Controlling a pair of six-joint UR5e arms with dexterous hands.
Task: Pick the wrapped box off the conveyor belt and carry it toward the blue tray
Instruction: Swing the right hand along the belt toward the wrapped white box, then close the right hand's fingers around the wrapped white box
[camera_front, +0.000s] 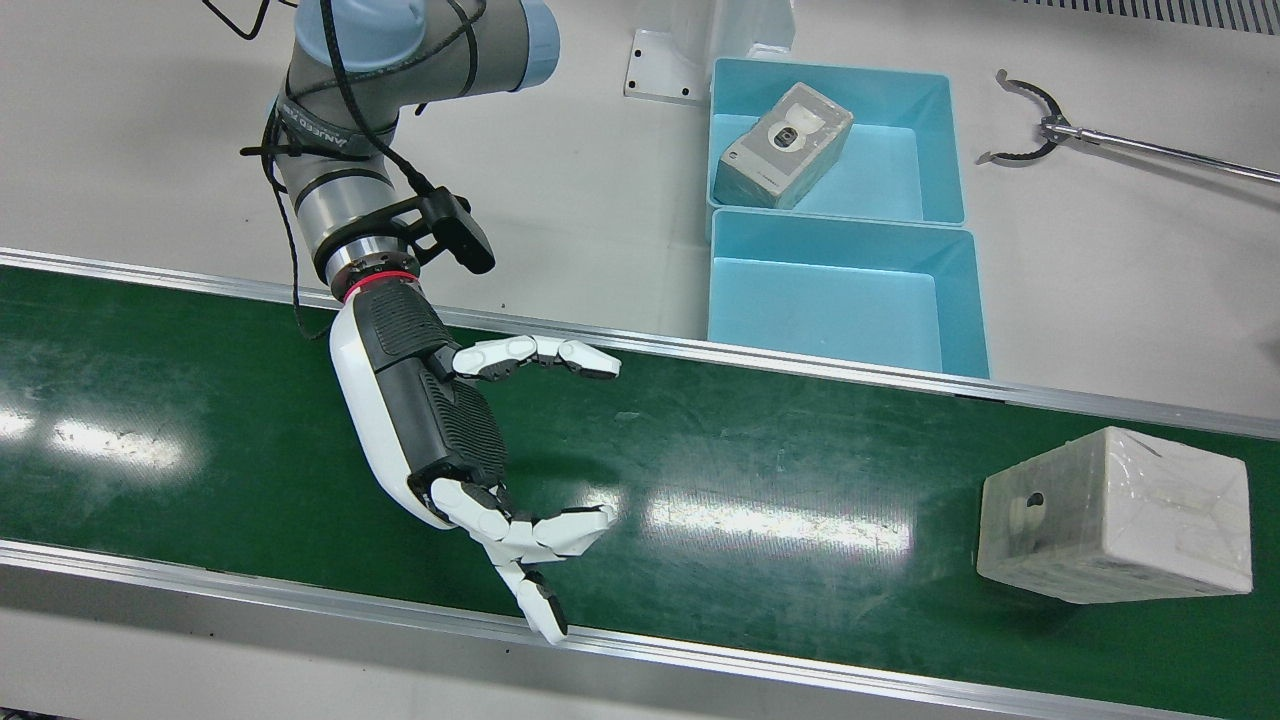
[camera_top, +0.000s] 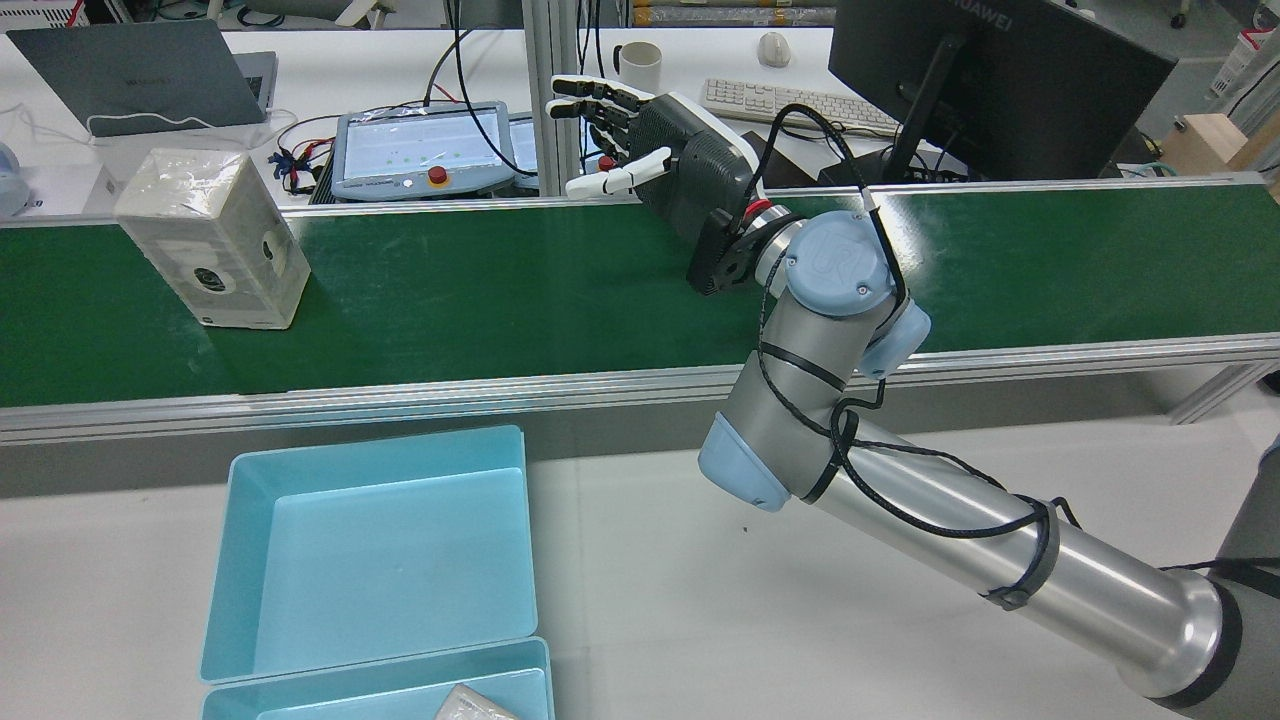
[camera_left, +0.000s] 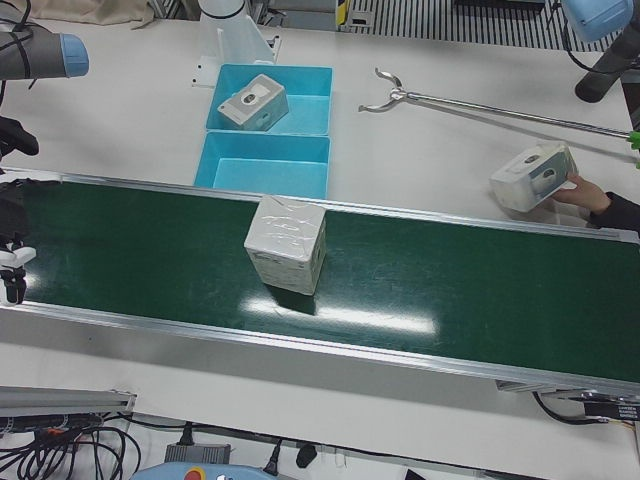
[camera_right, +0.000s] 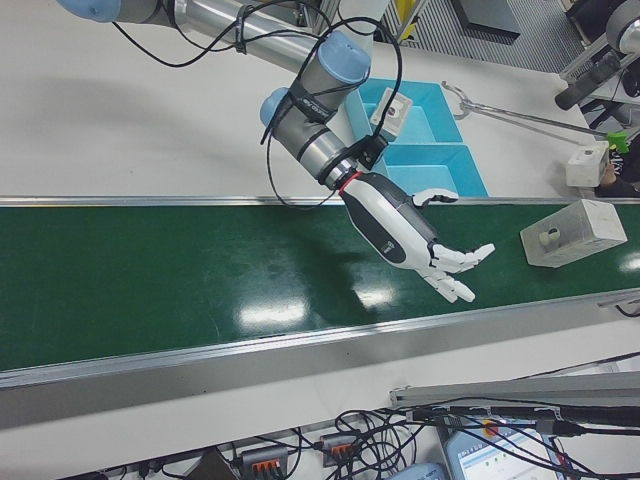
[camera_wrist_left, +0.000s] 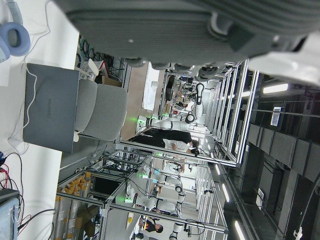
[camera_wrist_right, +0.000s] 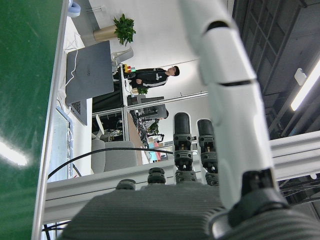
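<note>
Hovering over the green conveyor belt (camera_front: 250, 420) in the left half of the front view, the right hand (camera_front: 440, 440) has its fingers (camera_front: 535, 358) spread wide, palm facing toward the right of the frame, and it is holding nothing. Over at the right edge of that same view sits the wrapped box (camera_front: 1115, 515), upright on the belt and well apart from the hand. From the rear view the box (camera_top: 212, 238) shows at the upper left, on the far side of the belt, with the hand (camera_top: 665, 165) near the top centre. Beyond the belt's far rail, in the upper middle of the front view, two blue trays sit touching end to end: the nearer blue tray (camera_front: 960, 300) is bare, the farther tray (camera_front: 945, 150) carries another wrapped box (camera_front: 785, 145) lying tilted. A long reacher tool (camera_front: 1120, 140) lies on the white table (camera_front: 150, 150) at the upper right. At the right edge of the left-front view, a person's hand (camera_left: 585, 192) touches a third box (camera_left: 533, 177). The left hand view shows that hand's dark underside across the top and the room beyond; whether it is spread or closed I cannot tell
</note>
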